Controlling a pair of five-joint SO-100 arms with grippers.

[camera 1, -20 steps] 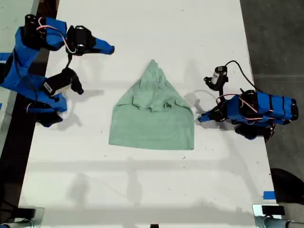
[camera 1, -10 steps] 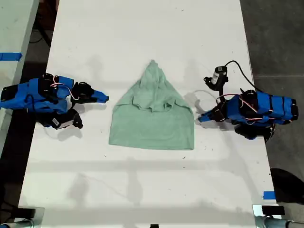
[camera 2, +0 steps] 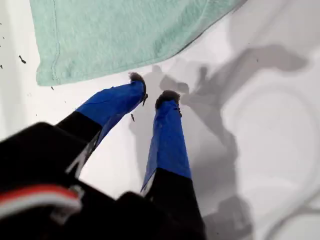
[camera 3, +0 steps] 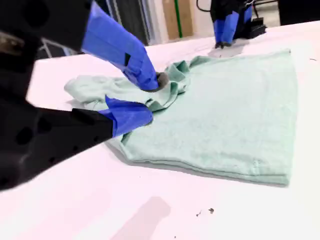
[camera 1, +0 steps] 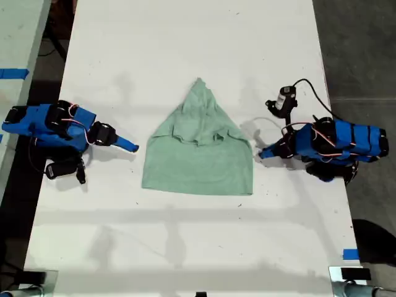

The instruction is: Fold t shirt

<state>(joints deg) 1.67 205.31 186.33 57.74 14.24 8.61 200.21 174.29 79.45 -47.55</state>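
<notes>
T shirt point(camera 1: 201, 154) lies flat near the middle of the desk point(camera 1: 185, 37) in the exterior view, upper part folded in to a point toward the frame's top, straight hem toward the bottom. Bare white desk all round it: wide above the point and below the hem, narrower strips at both side edges. My first claw point(camera 1: 261, 153) sits just off the shirt's edge on the exterior view's right, low over the desk. In the first wrist view the claw point(camera 2: 152, 95) has its two blue fingers a small gap apart with nothing between them, tips just short of the side edge of the shirt point(camera 2: 125, 35), not touching cloth. My second claw point(camera 1: 131, 147) is on the exterior view's left, near the shirt's side edge with a strip of bare desk between. In the second wrist view the claw point(camera 3: 152, 99) is parted moderately and empty; its upper finger overlaps the shirt point(camera 3: 225, 115) in the frame, so contact cannot be judged there. A black cable point(camera 1: 309, 86) loops on the desk above the first arm. Second arm's base is cut off at the exterior view's left edge. Layers under the bunched fold are hidden.
</notes>
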